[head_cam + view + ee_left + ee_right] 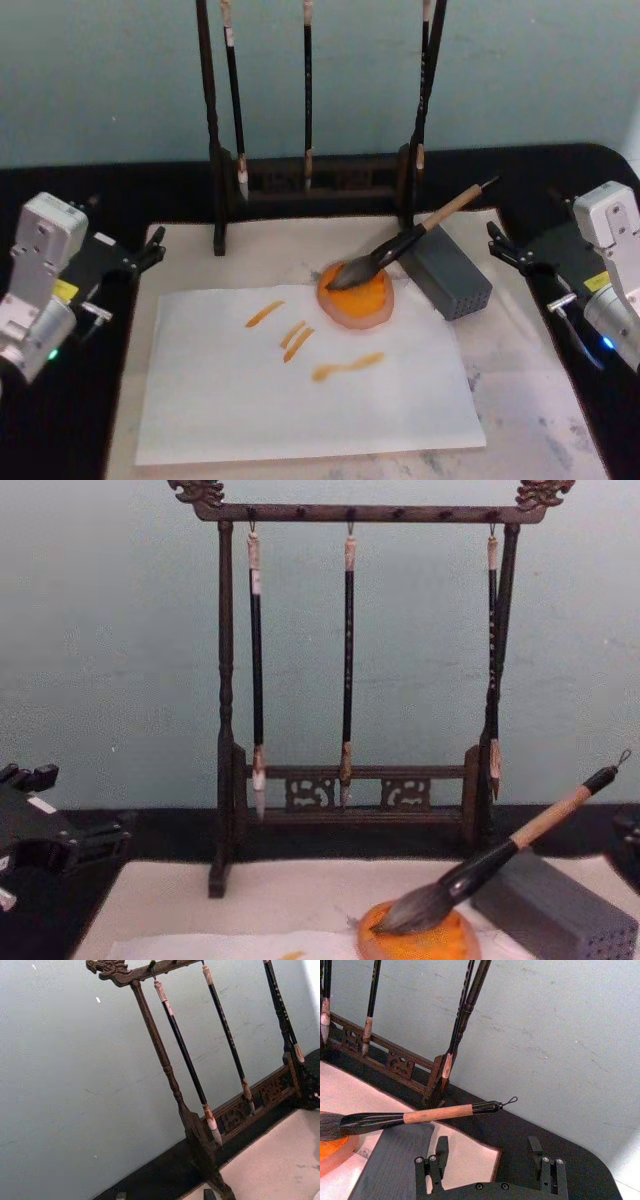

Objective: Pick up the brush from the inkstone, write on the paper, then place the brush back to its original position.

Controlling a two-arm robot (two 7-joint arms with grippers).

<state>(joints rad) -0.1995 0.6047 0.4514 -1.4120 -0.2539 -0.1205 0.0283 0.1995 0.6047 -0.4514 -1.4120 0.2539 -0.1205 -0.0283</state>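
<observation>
The large calligraphy brush with tan wooden shaft [400,245] lies with its dark tuft on the small round orange inkstone [350,318], its shaft propped on the grey perforated block [455,275] beside the thin white paper [300,400] with orange strokes. The right gripper [487,1145] sits released and empty off the mat's right side. The left gripper [148,250], likewise spread and empty, waits at the left.
</observation>
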